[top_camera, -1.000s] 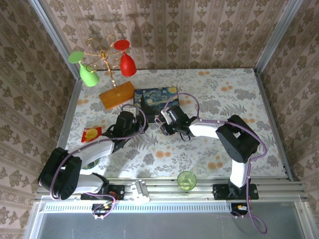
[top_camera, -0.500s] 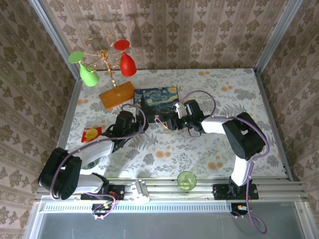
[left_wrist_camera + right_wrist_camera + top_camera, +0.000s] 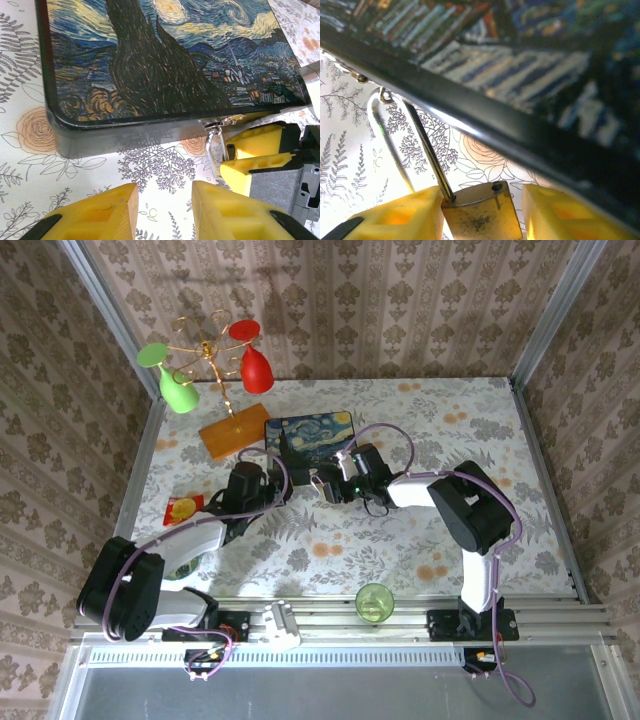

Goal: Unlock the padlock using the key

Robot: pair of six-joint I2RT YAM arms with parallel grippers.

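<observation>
The brass padlock [image 3: 480, 215] sits between my right gripper's [image 3: 482, 200] yellow fingers, which are closing on its sides. Its silver shackle [image 3: 427, 150] runs up to the latch ring on the front edge of the starry-night box [image 3: 520, 65]. One hole on top of the padlock body is empty. In the top view the right gripper [image 3: 330, 485] is at the box's [image 3: 312, 435] front edge. My left gripper [image 3: 165, 192] is open over bare tablecloth just in front of the box [image 3: 150, 60], beside the shackle [image 3: 215, 150]. The key is out of view.
A gold rack with green and red glasses [image 3: 205, 360] stands at the back left on an orange block [image 3: 235, 430]. A red packet [image 3: 183, 507] lies left of the left arm. A green cup [image 3: 374, 602] stands near the front rail.
The right gripper swung right away from the box front, then came back left to it. The box shifted slightly. The left arm stayed almost still.
</observation>
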